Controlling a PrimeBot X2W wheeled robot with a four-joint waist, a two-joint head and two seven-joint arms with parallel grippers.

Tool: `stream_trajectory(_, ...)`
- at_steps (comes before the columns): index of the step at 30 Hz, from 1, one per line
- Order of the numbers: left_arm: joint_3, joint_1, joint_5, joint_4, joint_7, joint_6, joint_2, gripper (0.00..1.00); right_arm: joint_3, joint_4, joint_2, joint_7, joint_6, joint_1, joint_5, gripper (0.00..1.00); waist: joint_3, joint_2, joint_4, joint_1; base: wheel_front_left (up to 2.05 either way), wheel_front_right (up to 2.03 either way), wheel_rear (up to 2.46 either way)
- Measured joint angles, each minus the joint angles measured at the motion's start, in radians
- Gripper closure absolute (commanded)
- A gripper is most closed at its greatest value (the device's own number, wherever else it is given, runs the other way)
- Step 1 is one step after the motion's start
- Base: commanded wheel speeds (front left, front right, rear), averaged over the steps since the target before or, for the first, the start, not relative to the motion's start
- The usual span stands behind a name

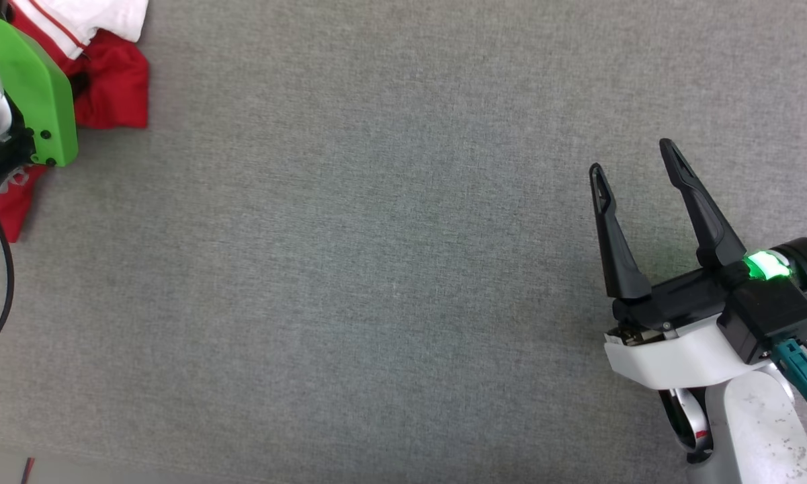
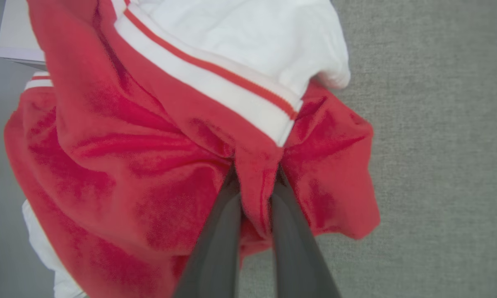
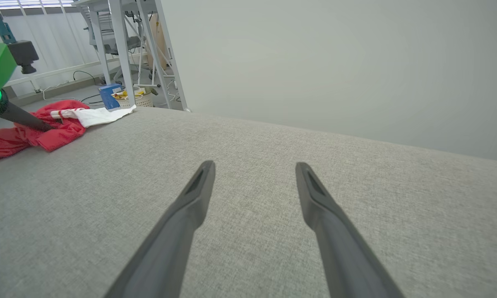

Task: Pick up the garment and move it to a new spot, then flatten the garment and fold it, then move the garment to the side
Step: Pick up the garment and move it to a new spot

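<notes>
The left gripper (image 2: 254, 178) has its two dark fingers (image 2: 219, 236) drawn narrow on a pinched ridge of red cloth at the middle of the left wrist view. The fold sits squeezed between them. Around the pinch the garment (image 2: 149, 174) lies crumpled over the left and centre of that frame. Its red body is below, and a white sleeve is at the top with red-and-white stripes running diagonally under it. The grey surface (image 2: 438, 165) shows along the right side.

In the head view the garment is in the upper left corner, partly behind the left arm's green plate (image 1: 40, 87). A black cable (image 1: 3, 282) hangs down the left edge.

The right gripper (image 1: 631, 156) is at the lower right of the head view with its fingers spread wide and nothing between them, tips pointing up the frame over bare grey cloth. They do not touch the surface. A green light (image 1: 766, 265) glows on its wrist. It is well apart from the garment, which sits at the far left edge of the right wrist view. There one dark left finger reaches into the red cloth. Behind are a pale wall (image 3: 335, 62) and metal legs (image 3: 120, 45) at the upper left.
</notes>
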Motion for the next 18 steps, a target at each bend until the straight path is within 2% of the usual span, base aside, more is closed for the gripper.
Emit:
stream_trajectory(7, -0.097, -0.05, 0.006, -0.093, -0.093, 0.0, 0.062, 1.0, 0.01, 0.024, 0.009, 0.0, 0.0, 0.018, 0.024, 0.0, -0.086, 0.0, 0.015, 0.0, 0.0, 0.0, 0.0)
stream_trajectory(9, -0.139, -0.075, 0.021, -0.128, -0.113, 0.0, 0.073, 1.0, 0.012, 0.029, 0.012, 0.0, 0.0, 0.027, 0.028, 0.0, -0.115, 0.0, 0.017, 0.0, 0.0, 0.0, 0.0)
stream_trajectory(10, -0.199, -0.106, 0.043, -0.168, -0.135, 0.0, 0.074, 1.0, 0.009, 0.035, 0.017, 0.0, 0.0, 0.041, 0.036, 0.0, -0.155, 0.0, 0.018, 0.0, 0.0, 0.0, 0.0)
stream_trajectory(13, -0.258, -0.136, 0.054, -0.204, -0.14, 0.0, 0.058, 1.0, 0.001, 0.035, 0.018, 0.0, 0.0, 0.057, 0.057, 0.0, -0.194, 0.0, 0.013, 0.0, 0.0, 0.0, 0.0)
stream_trajectory(18, -0.356, -0.182, 0.072, -0.277, -0.158, 0.0, -0.007, 1.0, -0.018, 0.033, 0.02, 0.0, 0.0, 0.077, 0.098, 0.0, -0.245, 0.0, -0.016, -0.0001, 0.0, 0.0, 0.0)
